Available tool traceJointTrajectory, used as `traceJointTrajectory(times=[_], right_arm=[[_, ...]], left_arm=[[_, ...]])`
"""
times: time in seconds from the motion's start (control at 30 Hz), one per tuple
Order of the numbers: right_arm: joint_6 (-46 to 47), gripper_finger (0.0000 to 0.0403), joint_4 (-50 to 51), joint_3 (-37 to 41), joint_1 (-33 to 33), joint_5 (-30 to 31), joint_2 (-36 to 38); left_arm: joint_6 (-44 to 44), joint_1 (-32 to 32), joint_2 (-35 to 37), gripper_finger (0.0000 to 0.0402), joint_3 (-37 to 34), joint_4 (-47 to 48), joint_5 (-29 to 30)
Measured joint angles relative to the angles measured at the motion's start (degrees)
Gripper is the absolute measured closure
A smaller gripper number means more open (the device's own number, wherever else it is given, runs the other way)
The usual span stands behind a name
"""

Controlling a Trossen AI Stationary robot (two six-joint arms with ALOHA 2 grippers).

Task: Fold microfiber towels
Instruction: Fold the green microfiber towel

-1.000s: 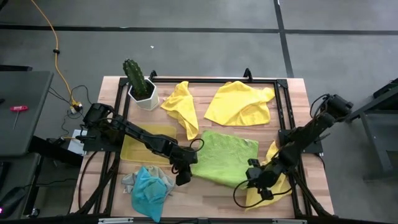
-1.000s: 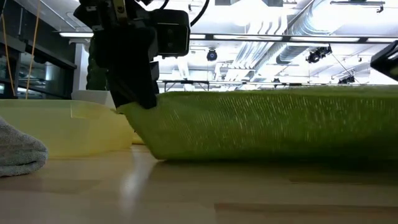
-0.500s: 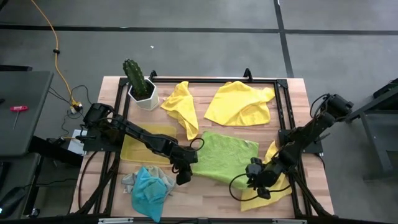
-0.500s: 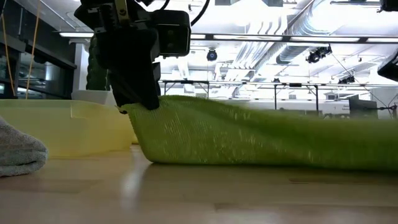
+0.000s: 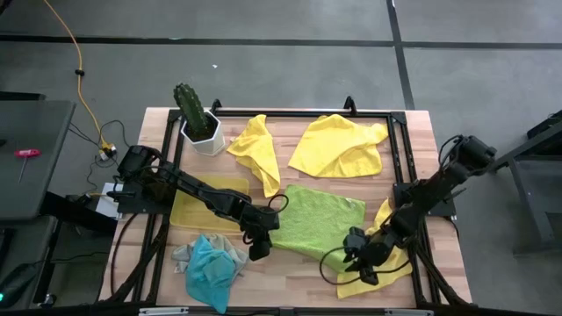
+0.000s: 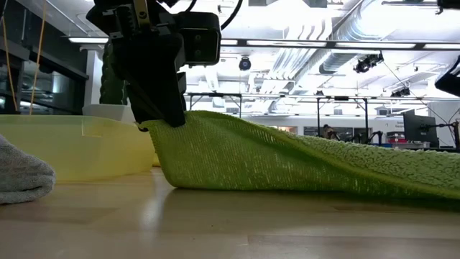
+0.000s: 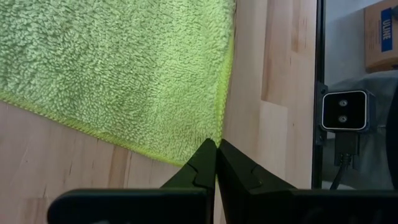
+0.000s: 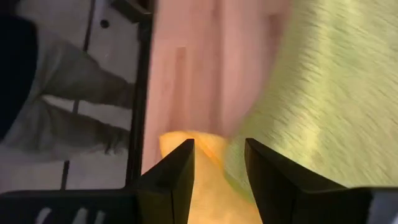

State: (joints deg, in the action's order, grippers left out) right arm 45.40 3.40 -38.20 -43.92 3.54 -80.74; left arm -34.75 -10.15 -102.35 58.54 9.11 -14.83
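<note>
Left gripper: jaws pressed together on the corner of the lime green towel, pinching it just above the wooden table. In the low view that corner is lifted into a peak under the dark fingers; the rest of the cloth slopes down and lies flat on the boards.

Right gripper: jaws apart, nothing between them. It hangs over the table's near right part, at the lime towel's near right edge, above a crumpled yellow towel that lies against the black frame rail.

Around the left gripper: a turquoise towel bunched on top of a grey towel, just beside the gripper toward the near left corner. The grey one shows at the edge of the low view as a soft lump. A translucent yellow tray sits under the left arm, close behind the pinched corner; its wall stands directly behind the raised cloth in the low view.

Far side of the table: a folded-over yellow towel and a larger, spread yellow towel, both apart from the lime one. A cactus in a white pot stands at the far left corner.

A small camera unit sits at the table's edge, seen past the left fingers.
</note>
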Motion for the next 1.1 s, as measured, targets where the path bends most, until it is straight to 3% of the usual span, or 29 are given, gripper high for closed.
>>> traceJointTrajectory(times=[0.1, 0.3, 0.57, 0.9, 1.1], right_arm=[[-4.7, 0.0269, -5.18, 0.0, 0.02, -2.92, -3.64], [-5.37, 0.0269, -12.46, 0.0, -0.83, -11.36, -9.46], [-0.2, 0.0283, -11.72, 0.0, -3.1, -12.23, -14.75], [14.15, 0.0395, 8.9, -0.33, -8.65, -17.56, -11.89], [18.49, 0.0386, 20.94, 0.33, -10.02, -15.91, -4.53]], left_arm=[[0.0, 0.0, 0.0, 0.0402, -0.02, 0.0, 0.0], [0.0, 0.0, 0.0, 0.0401, -0.02, 0.0, 0.0], [0.0, 0.0, 0.0, 0.0401, -0.02, 0.0, 0.0], [0.46, -0.02, 0.0, 0.0401, -0.02, -0.03, 0.0], [0.46, -0.01, 0.0, 0.0402, -0.02, -0.02, 0.0]])
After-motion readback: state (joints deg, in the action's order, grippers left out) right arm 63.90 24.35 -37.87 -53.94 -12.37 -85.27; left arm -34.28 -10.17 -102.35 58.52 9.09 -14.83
